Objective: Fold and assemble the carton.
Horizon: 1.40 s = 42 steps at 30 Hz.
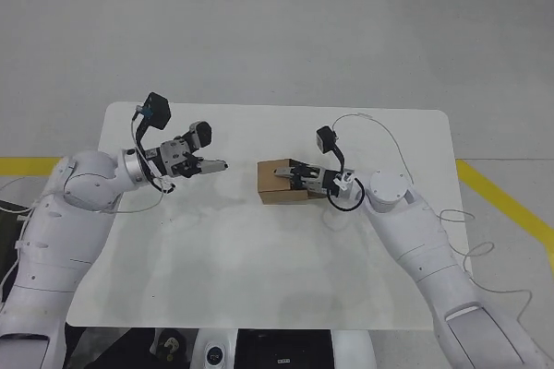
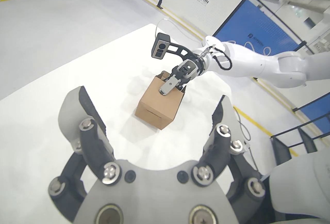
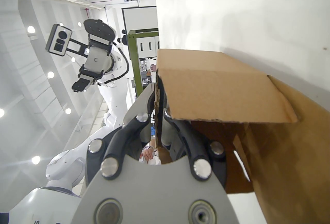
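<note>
Carton of brown cardboard (image 1: 279, 184) sits on the white counter (image 1: 258, 277), right gripper (image 1: 302, 174) fingers clamped on its upper wall at the open 3 o'clock end. Left gripper (image 1: 220, 166), fingers apart at 9 o'clock, should brace the opposite end.

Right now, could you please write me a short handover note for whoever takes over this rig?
Left gripper: open, empty, above the white table, apart from the brown cardboard carton.
Right gripper: shut on one upper wall of the carton.
Carton: on its side near the table's middle, open end facing the right gripper.
Done: body appears squared up into a box.
Left: probably folding and tucking the top flaps shut.
</note>
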Each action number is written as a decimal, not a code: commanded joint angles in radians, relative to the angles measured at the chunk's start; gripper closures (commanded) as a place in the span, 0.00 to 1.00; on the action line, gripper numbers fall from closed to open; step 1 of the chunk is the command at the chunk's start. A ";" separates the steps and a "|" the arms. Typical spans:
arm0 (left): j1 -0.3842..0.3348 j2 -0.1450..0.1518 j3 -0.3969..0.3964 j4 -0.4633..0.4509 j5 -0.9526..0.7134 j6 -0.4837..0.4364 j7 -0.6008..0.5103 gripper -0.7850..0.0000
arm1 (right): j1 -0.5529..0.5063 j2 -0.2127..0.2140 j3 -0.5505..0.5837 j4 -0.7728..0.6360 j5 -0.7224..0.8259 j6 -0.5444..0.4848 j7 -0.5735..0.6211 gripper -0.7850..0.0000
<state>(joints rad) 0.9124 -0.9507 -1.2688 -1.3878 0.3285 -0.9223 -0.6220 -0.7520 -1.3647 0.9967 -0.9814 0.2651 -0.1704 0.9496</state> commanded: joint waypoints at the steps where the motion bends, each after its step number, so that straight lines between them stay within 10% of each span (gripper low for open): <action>1: 0.014 -0.002 -0.006 -0.022 0.127 -0.021 0.067 0.00 | 0.001 0.000 -0.005 -0.002 -0.021 0.008 -0.013 0.85; 6: 0.053 -0.008 -0.014 -0.069 0.394 -0.061 0.244 0.00 | -0.012 0.001 -0.006 -0.024 -0.031 0.030 -0.035 0.00; 24: 0.042 -0.043 0.120 -0.002 1.112 -0.045 0.906 0.00 | -0.139 0.054 0.132 -0.331 0.002 0.144 0.053 0.00; 42: -0.100 -0.085 0.323 0.161 1.333 -0.020 1.085 0.00 | -0.256 0.098 0.207 -0.493 -0.040 0.213 0.102 0.00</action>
<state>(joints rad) 0.8181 -1.0334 -0.9537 -1.2348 1.6589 -0.9472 0.4591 -0.9991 -1.2682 1.2028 -1.4637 0.2289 0.0363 1.0541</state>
